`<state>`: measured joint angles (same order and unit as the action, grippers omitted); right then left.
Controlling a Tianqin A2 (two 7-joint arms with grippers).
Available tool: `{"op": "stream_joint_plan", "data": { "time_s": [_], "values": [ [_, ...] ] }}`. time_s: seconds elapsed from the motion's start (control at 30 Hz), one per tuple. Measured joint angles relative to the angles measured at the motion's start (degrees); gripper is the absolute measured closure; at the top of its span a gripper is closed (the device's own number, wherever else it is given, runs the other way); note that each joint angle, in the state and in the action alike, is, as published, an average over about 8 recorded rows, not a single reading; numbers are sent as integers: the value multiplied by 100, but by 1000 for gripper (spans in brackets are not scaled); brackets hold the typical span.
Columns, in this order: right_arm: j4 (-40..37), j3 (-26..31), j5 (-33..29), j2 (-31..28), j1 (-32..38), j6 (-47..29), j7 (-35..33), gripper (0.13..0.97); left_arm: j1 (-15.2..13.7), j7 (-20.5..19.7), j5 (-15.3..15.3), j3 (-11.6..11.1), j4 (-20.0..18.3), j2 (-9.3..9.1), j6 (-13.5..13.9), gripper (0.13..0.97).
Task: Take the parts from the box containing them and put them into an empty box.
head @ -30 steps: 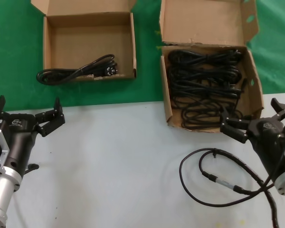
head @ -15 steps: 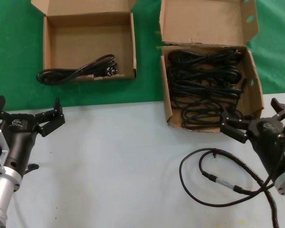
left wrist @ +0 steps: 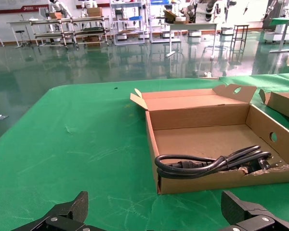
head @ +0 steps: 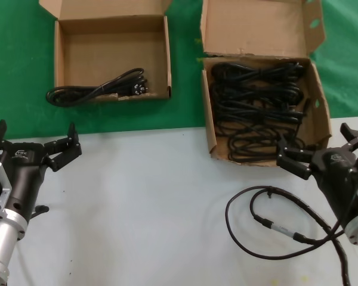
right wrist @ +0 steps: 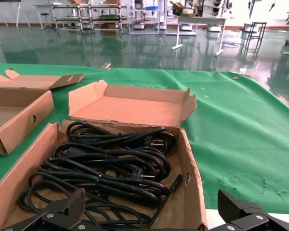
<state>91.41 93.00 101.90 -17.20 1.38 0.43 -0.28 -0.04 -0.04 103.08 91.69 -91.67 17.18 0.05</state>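
Note:
The deeper box (head: 207, 128) stands at the far right and holds several bundled black power cords (head: 256, 101); the right wrist view shows its wall (right wrist: 192, 178) and the cords (right wrist: 111, 163). The shallower box (head: 56, 53) at the far left holds one cord bundle (head: 101, 88), whose looped end hangs out over the box's left side; it also shows in the left wrist view (left wrist: 207, 163). My left gripper (head: 34, 136) is open and empty, on the near side of the shallower box (left wrist: 202, 115). My right gripper (head: 317, 143) is open and empty at the deeper box's front right corner.
A thinner black cable with a silver connector (head: 274, 229) lies looped on the white table in front of my right arm. The shallower box stands on green cloth (head: 18, 71) beyond the white table (head: 143, 202); the deeper box stands partly on the white table. The shallower box also shows in the right wrist view (right wrist: 19, 120).

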Motion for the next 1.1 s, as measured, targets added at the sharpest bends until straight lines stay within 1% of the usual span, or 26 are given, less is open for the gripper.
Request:
{"op": "stream_joint_plan", "data": {
  "time_s": [1.1],
  "values": [
    [0, 0, 0, 0, 0, 0, 0, 129, 0, 0, 0, 0, 0, 0, 0, 132]
  ]
}}
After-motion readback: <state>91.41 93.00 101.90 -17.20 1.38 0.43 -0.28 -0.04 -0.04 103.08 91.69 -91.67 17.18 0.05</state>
